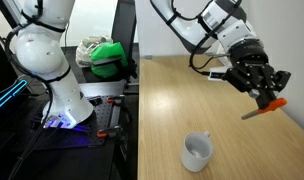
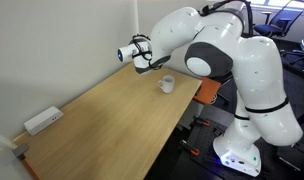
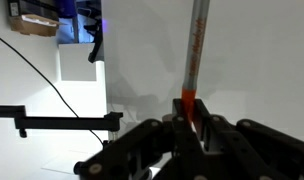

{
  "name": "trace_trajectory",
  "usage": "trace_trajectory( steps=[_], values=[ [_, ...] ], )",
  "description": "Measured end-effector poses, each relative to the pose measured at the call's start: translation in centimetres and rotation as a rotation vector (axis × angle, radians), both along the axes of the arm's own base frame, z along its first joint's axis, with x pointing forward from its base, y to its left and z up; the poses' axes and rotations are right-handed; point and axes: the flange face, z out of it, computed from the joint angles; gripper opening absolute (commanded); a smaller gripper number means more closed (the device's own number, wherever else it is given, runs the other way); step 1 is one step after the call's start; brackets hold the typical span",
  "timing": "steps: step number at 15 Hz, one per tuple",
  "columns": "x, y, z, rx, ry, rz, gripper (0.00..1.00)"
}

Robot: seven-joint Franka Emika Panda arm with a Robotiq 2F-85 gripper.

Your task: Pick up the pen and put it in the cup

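Note:
My gripper [image 1: 269, 100] is shut on the orange-red pen [image 1: 265, 107] and holds it in the air above the wooden table, up and to the right of the cup. The pen's orange end sticks out beside the fingers and its greyish part points down-left. In the wrist view the pen [image 3: 195, 50] stands straight up from between the black fingers [image 3: 191, 118], grey above and orange at the grip. The white cup [image 1: 197, 152] stands upright on the table near its front edge, handle at the side. It also shows small behind the arm [image 2: 167, 84], with the gripper [image 2: 142, 62] above it.
The wooden table [image 1: 172, 100] runs along a white wall. A white box [image 2: 42, 121] lies at one table end. A green and white bundle [image 1: 104, 56] sits beyond the table edge. The white robot base [image 2: 248, 161] stands beside the table, with black equipment [image 1: 102, 115] on the floor.

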Motion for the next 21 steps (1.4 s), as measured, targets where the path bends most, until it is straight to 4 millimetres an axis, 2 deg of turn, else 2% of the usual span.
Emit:
trace_trajectory(
  steps=[3,7,8,13,14,21],
  values=[
    [-0.7,0.6,0.2,0.01,0.018,-0.04,0.03],
    [-1.3,0.4,-0.3,0.067,0.04,-0.075,0.03],
    [-1.3,0.2,-0.6,0.083,0.042,-0.078,0.14],
    [-1.3,0.1,-1.2,0.1,0.05,-0.071,0.14],
    [-1.3,0.1,-1.2,0.1,0.05,-0.07,0.03],
    [-0.9,0.7,-2.3,0.087,0.077,-0.023,0.03]
  ],
)
